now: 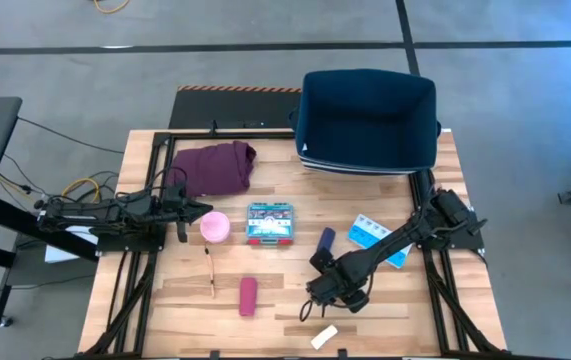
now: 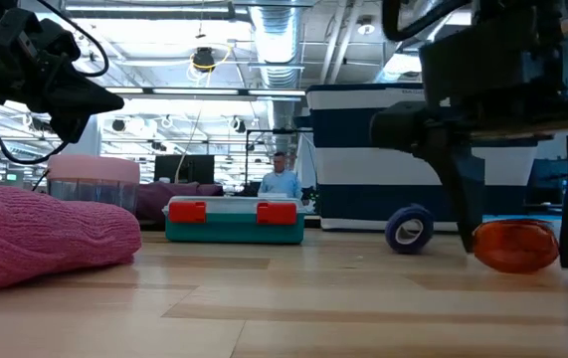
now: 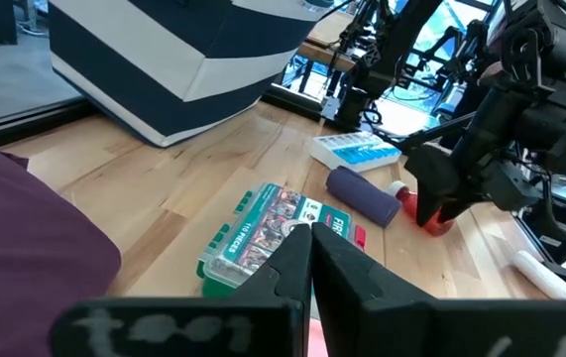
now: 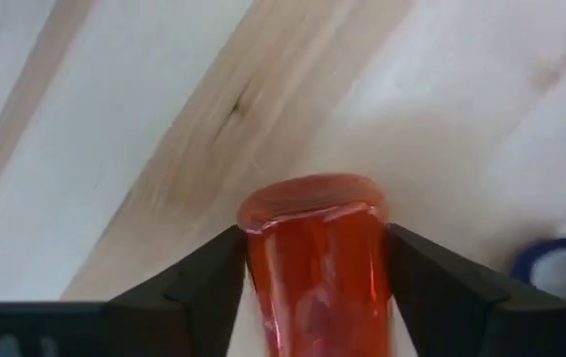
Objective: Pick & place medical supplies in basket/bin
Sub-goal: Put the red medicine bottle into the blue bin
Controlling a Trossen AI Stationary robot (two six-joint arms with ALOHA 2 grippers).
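Observation:
The orange-red vial (image 4: 314, 258) lies on the table near the near edge, between the fingers of my right gripper (image 1: 331, 292), which is shut on it. My left gripper (image 1: 187, 214) is shut and hovers just left of and above the pink-lidded tub (image 1: 215, 226) without touching it. The teal box (image 1: 270, 223), navy roll (image 1: 325, 240), blue-white pill organizer (image 1: 377, 238), maroon roll (image 1: 248, 296), thin stick (image 1: 209, 272) and white packet (image 1: 323, 337) all lie on the table. The navy bin (image 1: 365, 120) stands at the far edge. My right gripper pinches the vial across its body (image 4: 263, 268), one finger (image 2: 466, 224) on each side, coming from above and pointing down. The fingers lie across the vial. It lies on its side with its underside on the table (image 2: 515, 261).
The maroon cloth (image 1: 215, 166) lies at the far left, beside my left gripper. The navy roll (image 2: 408, 229) sits close behind the vial. Bare wood stretches between the maroon roll and my right gripper. A person shows in the room beyond.

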